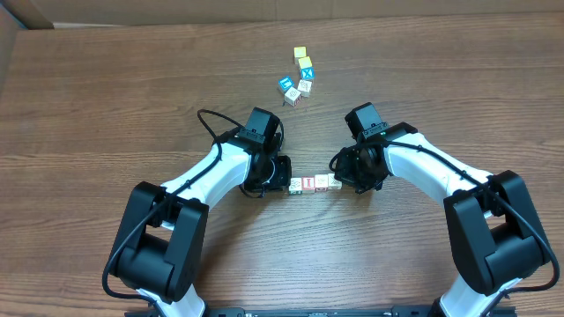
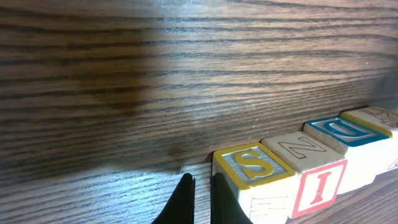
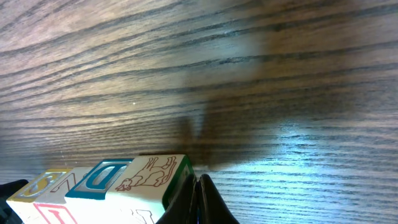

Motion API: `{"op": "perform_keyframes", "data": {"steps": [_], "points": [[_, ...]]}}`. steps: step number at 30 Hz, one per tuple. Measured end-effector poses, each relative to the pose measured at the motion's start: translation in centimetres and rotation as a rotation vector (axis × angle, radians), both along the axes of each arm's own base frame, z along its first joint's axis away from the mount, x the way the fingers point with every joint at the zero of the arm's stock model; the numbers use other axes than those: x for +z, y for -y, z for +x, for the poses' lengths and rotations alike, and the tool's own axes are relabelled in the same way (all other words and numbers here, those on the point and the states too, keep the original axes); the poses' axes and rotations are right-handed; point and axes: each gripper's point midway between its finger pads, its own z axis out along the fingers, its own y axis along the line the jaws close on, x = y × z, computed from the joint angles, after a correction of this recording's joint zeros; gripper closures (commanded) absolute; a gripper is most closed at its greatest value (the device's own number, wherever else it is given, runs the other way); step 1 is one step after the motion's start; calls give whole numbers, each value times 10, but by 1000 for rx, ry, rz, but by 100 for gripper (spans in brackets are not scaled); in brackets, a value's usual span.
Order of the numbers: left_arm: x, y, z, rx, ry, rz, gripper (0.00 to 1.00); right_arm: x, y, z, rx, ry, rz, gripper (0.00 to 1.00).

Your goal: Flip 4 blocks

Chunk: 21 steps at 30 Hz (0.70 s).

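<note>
Brown wood-grain laminate, dark-streaked and faintly glossy, forms the bench (image 1: 106,106). Item one: a row of four blocks (image 1: 310,183), small wooden cubes with pale matte faces and softened edges, laid end to end and touching, set near the middle of the bench between the two arms. From the left wrist, the nearest, the S block (image 2: 252,163), is seen topped by a yellow-bordered letter. The N block (image 2: 301,147) beside it is plain pale wood with a faint letter and carries a red-framed "I" on its side face. The D block (image 2: 342,129) is bordered in blue. At the other end, the animal block (image 3: 149,173) bears a brown line drawing and a green edge. Item two: the left end effector (image 2: 200,193), with black tapered fingers brought together and nothing between them, tips at bench level just beside the S block's end face; contact cannot be told. Item three: the right end effector (image 3: 198,196), likewise drawn together and empty, set hard by the animal block's end. Item four: a cluster of loose cubes (image 1: 306,74), with yellow, blue and pale faces, lying well apart toward the far side of the bench.
</note>
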Motion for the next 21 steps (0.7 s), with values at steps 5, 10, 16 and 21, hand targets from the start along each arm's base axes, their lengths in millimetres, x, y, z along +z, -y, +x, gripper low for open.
{"op": "perform_keyframes", "data": {"steps": [5,10,16,21], "points": [[0,1,1,0,6,-2,96,0,0,0,0,-1,1,96],[1,1,4,0,16,-5,96,0,0,-1,-20,-13,3,96],[2,2,8,1,35,-8,96,0,0,-4,-45,-30,2,96],[3,2,14,7,59,-11,96,0,-1,-7,-87,-59,9,96]]}}
